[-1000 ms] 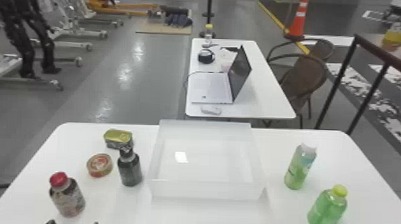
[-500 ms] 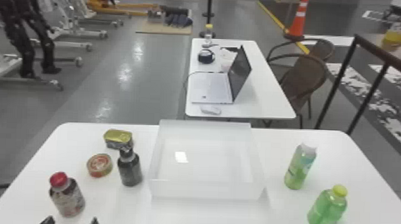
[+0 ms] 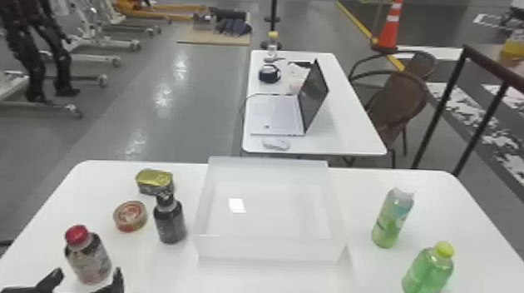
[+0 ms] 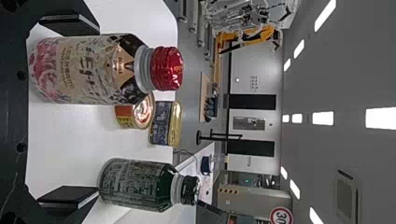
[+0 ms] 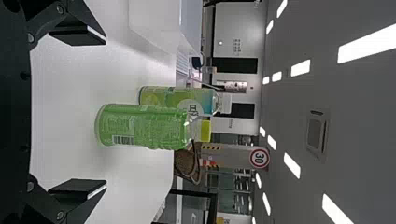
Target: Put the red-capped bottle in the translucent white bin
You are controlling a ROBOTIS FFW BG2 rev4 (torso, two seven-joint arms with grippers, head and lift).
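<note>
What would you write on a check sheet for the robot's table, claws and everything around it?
Surface: white table, no spill seen
Job's things: red-capped bottle upright; translucent white bin mid-table
Clutter: dark bottle, round tin, gold-topped tin, white-capped green bottle, yellow-capped green bottle
Grippers: left claw open near the red-capped bottle; right claw open
Cables: thin cord by the laptop
Surroundings: orange cone, brown chairs

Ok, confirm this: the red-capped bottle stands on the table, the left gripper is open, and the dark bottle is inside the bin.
Not the last part: the head view shows the dark bottle on the table, just left of the bin. The red-capped bottle does stand on the table, and the left gripper is open.
</note>
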